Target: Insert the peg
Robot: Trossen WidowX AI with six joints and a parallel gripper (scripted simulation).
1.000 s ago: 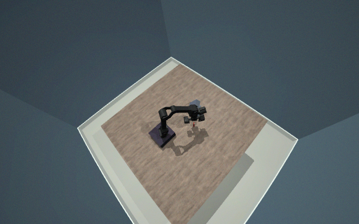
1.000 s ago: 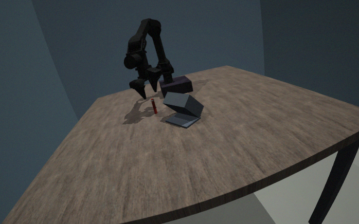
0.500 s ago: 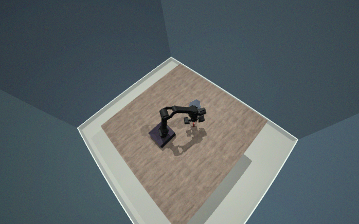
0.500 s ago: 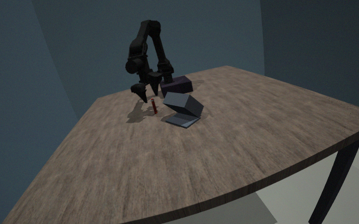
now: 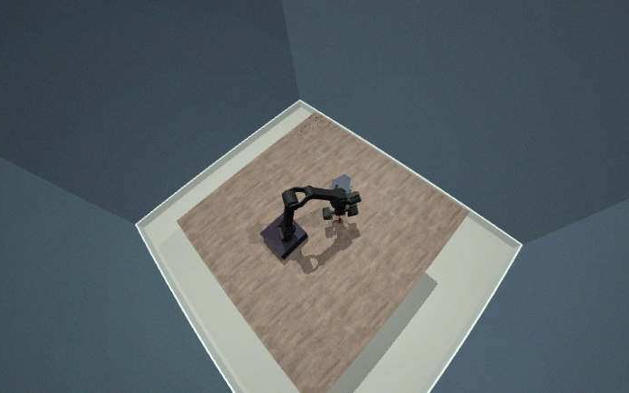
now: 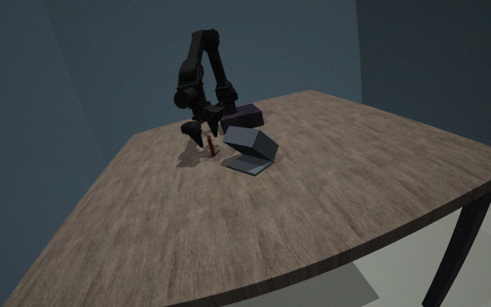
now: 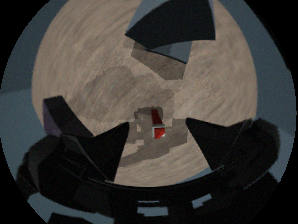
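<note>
A small red peg (image 6: 210, 145) (image 5: 339, 219) (image 7: 158, 124) stands upright on the wooden table (image 6: 316, 182). My gripper (image 6: 206, 139) (image 5: 340, 211) (image 7: 158, 123) is open and points down right over the peg, with one finger on each side of its top and a gap to each. The sloped grey panel block (image 6: 250, 141) (image 5: 341, 183) (image 7: 174, 24) stands on its flat base just to the right of the peg in the exterior view. Its hole is not visible in these views.
The arm's dark base block (image 6: 243, 116) (image 5: 284, 239) sits behind the panel. The table edge (image 6: 354, 251) runs along the front, far from the gripper.
</note>
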